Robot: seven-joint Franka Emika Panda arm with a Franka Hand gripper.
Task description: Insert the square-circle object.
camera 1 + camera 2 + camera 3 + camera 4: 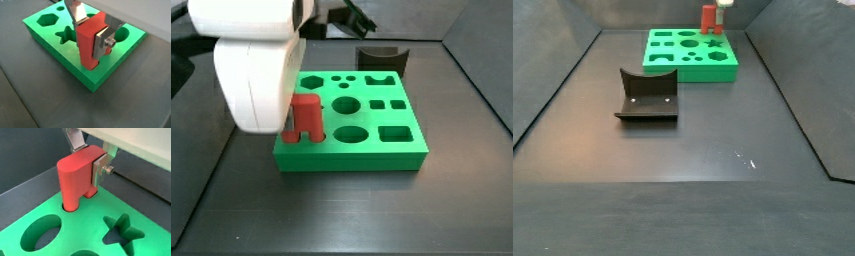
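Observation:
The red square-circle object (89, 42), a tall two-legged piece with one rounded side, stands upright between my gripper's (91, 30) silver fingers. The gripper (89, 159) is shut on its upper part. Its legs reach down into a hole near a corner of the green board (100, 75); in a wrist view one leg enters the board's (73, 233) surface. In both side views the red object (305, 118) (708, 17) stands at the edge of the board (352, 150) (694, 65). The white arm (258, 70) hides the fingers in a side view.
The board has several other shaped holes, among them a star (120, 230), a circle (41, 230) and a hexagon (47, 20). The dark fixture (647, 97) stands on the grey floor apart from the board; it also shows behind the board in a side view (381, 57).

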